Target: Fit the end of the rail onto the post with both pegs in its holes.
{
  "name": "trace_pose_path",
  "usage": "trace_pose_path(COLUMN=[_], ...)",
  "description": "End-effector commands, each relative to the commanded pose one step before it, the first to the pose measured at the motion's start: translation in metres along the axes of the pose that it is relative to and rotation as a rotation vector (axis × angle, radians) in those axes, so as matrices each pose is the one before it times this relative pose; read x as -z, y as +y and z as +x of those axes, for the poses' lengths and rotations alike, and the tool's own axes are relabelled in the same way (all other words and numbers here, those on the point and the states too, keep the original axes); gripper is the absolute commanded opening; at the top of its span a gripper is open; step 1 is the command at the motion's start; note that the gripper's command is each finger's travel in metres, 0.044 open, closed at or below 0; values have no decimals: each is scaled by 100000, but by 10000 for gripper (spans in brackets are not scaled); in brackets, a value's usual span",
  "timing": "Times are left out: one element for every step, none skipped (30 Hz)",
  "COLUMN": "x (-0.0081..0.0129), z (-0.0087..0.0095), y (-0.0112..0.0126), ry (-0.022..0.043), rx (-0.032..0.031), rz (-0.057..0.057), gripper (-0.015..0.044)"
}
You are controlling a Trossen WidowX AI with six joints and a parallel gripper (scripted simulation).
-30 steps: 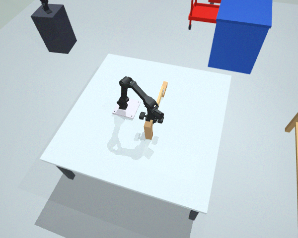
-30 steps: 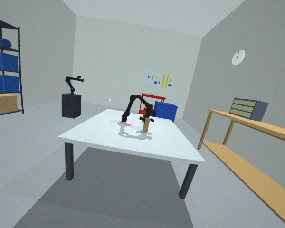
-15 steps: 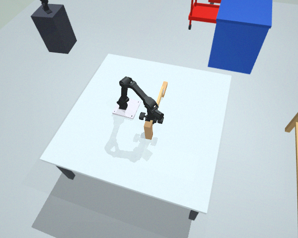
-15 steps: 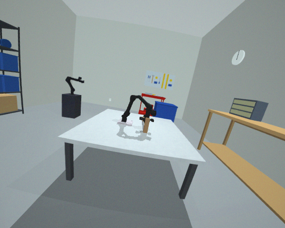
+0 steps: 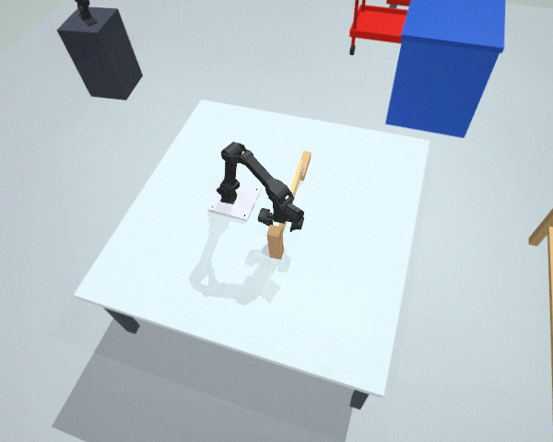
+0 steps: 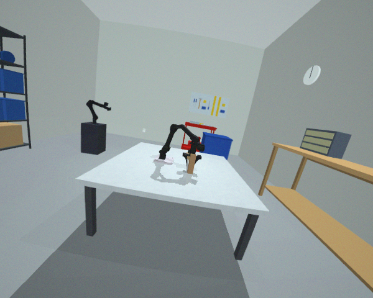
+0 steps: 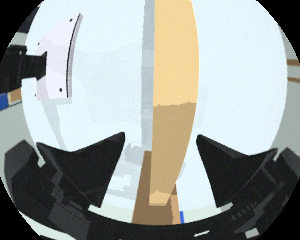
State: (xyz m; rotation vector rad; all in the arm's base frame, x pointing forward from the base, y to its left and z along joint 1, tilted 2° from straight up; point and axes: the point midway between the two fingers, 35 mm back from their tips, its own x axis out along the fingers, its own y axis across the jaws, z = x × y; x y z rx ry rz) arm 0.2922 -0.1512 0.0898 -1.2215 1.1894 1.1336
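- I am looking down the wrist view and seeing the tool (image 7: pixel 160 160) spread wide, one dark finger (image 7: pixel 90 160) left of the bed rail (image 7: pixel 172 47) and the other to its right, with gaps on both sides; it is pinching nothing.
- I am reading this as the letting-go step: the fingers are standing apart from the wood while the rail is lying between them.
- In the top view the rail (image 5: pixel 300 176) is running from the short wooden post (image 5: pixel 275 241) at the near end to the footboard block (image 5: pixel 306 167) at the far end, across the white worktop (image 5: pixel 353 266).
- The rail's near end appears to be meeting the top of the post, but the arm is covering that joint, so I cannot tell whether the pegs are fully home or whether the end face is touching.
- I cannot tell from here whether the rail is sitting level; the exterior view is too small.
- My judgement is that the next move is calling for a straight lift of the tool, keeping both fingers off the rail so it is not nudged off the pegs or out of the bracket.
- I am finding no brand, label or legible writing on the task's parts.
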Motion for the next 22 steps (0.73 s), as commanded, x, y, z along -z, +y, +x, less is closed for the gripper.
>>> trace_pose_path(x=[-3, 0, 0, 0, -169, -509, -848, -846, -506, -168, 0, 0, 0, 0, 0, 0, 0, 0, 0, 0, 0, 0], z=[-7, 0, 0, 0, -167, -500, -829, -824, -491, -163, 0, 0, 0, 0, 0, 0, 0, 0, 0, 0, 0, 0], y=[-13, 0, 0, 0, -13, -30, -14, 31, 40, 17, 0, 0, 0, 0, 0, 0, 0, 0, 0, 0, 0, 0], ry=[48, 0, 0, 0, 18, 52, 79, 68, 36, 11, 0, 0, 0, 0, 0, 0, 0, 0, 0, 0, 0, 0], rx=[87, 0, 0, 0, 40, 121, 207, 212, 130, 44, 0, 0, 0, 0, 0, 0, 0, 0, 0, 0, 0, 0], rz=[-6, 0, 0, 0, 3, 10, 18, 19, 12, 4, 0, 0, 0, 0, 0, 0, 0, 0, 0, 0, 0, 0], gripper=[440, 440, 440, 440, 440, 440, 440, 440, 440, 440, 440, 440, 440, 440, 440, 440, 440, 440, 440, 440, 440, 440])
